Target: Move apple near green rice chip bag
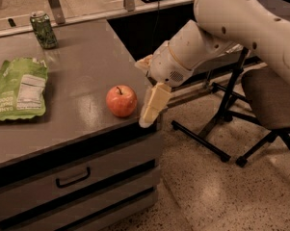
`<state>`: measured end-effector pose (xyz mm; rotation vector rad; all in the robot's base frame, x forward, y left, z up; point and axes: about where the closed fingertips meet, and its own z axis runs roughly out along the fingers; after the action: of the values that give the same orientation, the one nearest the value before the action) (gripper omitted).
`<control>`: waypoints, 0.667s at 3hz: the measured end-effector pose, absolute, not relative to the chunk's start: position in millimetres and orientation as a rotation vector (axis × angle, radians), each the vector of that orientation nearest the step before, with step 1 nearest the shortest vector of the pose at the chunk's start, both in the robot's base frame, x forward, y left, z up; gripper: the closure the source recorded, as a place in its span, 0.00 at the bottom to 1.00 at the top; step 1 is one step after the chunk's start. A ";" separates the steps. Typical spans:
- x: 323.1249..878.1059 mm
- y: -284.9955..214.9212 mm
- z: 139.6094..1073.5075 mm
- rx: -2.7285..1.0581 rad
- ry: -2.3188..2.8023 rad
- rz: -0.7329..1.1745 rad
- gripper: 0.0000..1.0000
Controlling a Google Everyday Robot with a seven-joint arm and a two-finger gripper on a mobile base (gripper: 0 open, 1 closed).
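The red-orange apple (121, 100) stands upright on the grey counter (86, 66), close to its front right corner. The green rice chip bag (20, 87) lies flat at the counter's left side, a good way left of the apple. My gripper (148, 84) is just right of the apple at the counter's corner, open and holding nothing. One cream finger (153, 105) hangs down beside the apple with a small gap to it. The other fingertip (143, 61) shows farther back.
A green drink can (43, 30) stands at the counter's back left. The counter has drawers (72, 177) below its front edge. A black stool and chair legs (231, 129) stand on the speckled floor to the right.
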<state>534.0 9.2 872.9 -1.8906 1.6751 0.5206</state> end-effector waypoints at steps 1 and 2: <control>538.2 37.9 875.0 -1.885 1.575 0.605 0.00; 542.8 57.4 865.2 -1.923 1.571 0.605 0.14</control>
<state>542.8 57.4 865.2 -1.9229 1.5711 0.6047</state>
